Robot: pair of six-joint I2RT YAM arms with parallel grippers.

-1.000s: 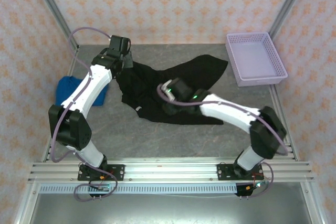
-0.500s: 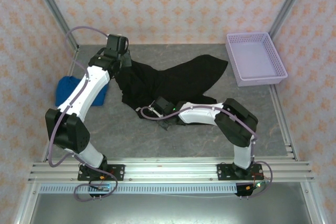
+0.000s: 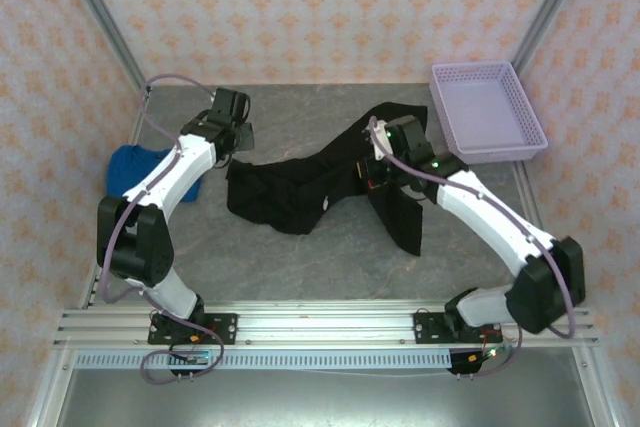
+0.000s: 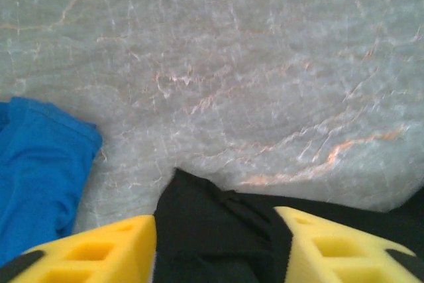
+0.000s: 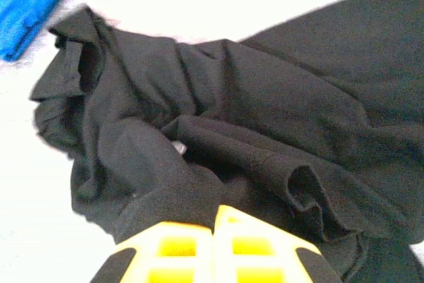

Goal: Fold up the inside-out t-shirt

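The left pincer (image 4: pixel 215 233) is opening above the inside-out t-shirt (image 3: pixel 285 192). Black cloth is seen filling the gap between its two yellow fingers (image 4: pixel 93 250). The shirt's left end lies there, near the back left of the surface (image 3: pixel 300 267). A little way to the left, a blue folded cloth (image 3: pixel 130 165) is laid flat. The right pincer (image 5: pixel 215 223) is shut tight, and the shirt's right part is pinched in it. From that spot a black flap is spread toward the near edge. Between the two pincers the shirt is stretched out in crumpled folds. A purple basket (image 3: pixel 443 117) is set at the back right, close to the shirt.
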